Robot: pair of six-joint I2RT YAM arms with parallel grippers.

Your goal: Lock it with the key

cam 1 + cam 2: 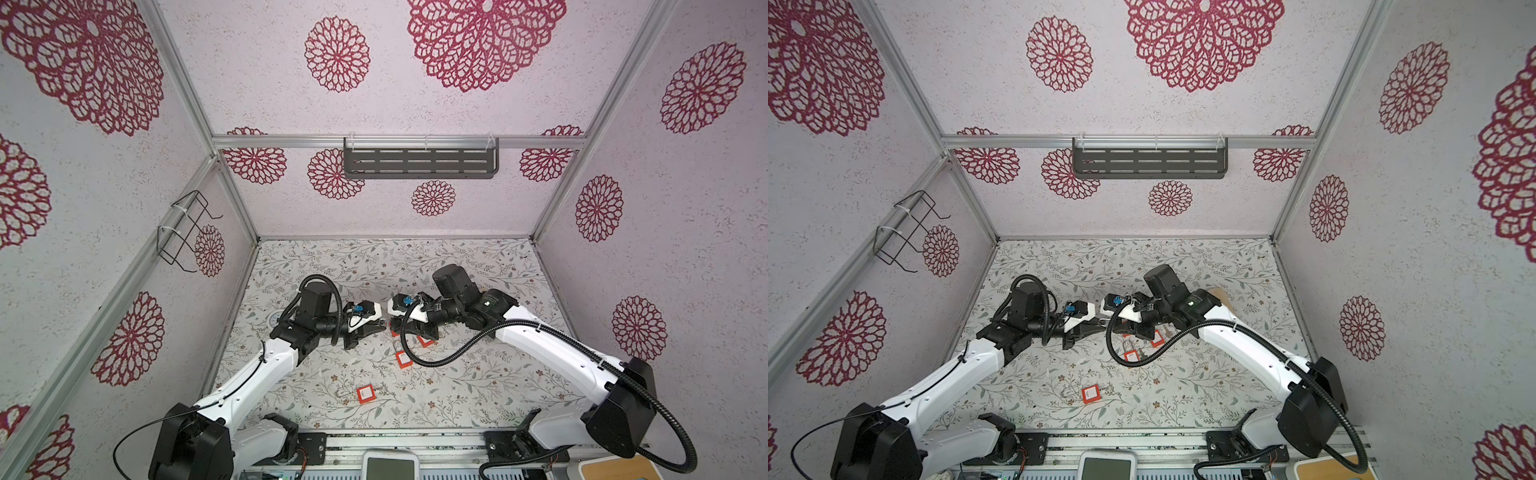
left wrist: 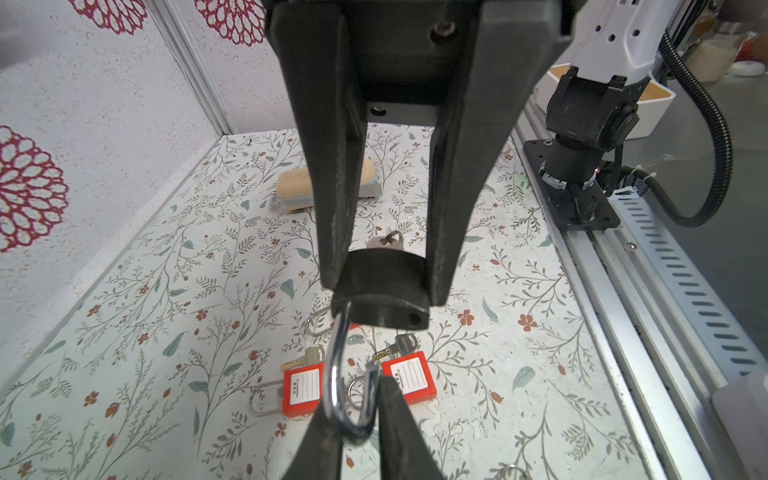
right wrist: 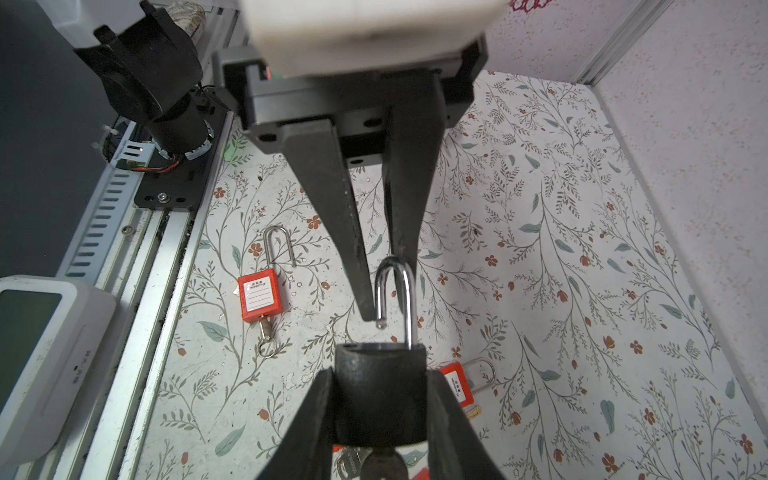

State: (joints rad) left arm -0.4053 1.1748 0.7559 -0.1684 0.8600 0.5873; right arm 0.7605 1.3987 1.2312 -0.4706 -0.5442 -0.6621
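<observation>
A black padlock (image 3: 380, 395) hangs above the middle of the table, and my right gripper (image 3: 380, 374) is shut on its body. Its silver shackle (image 3: 395, 286) stands open, one leg's free end clear of the body. My left gripper (image 2: 355, 401) is still part open at the shackle's (image 2: 338, 374) bend. A key (image 2: 384, 243) with a ring sticks out of the body's far end, between the right fingers. In both top views the two grippers (image 1: 384, 327) (image 1: 1115, 328) meet tip to tip.
Red padlocks with keys lie on the floral table (image 1: 365, 394) (image 1: 404, 358) (image 2: 303, 388) (image 2: 409, 376) (image 3: 262, 295). A tan sponge (image 2: 291, 187) lies further back. Aluminium rails and the arm bases (image 3: 166, 124) line the front edge.
</observation>
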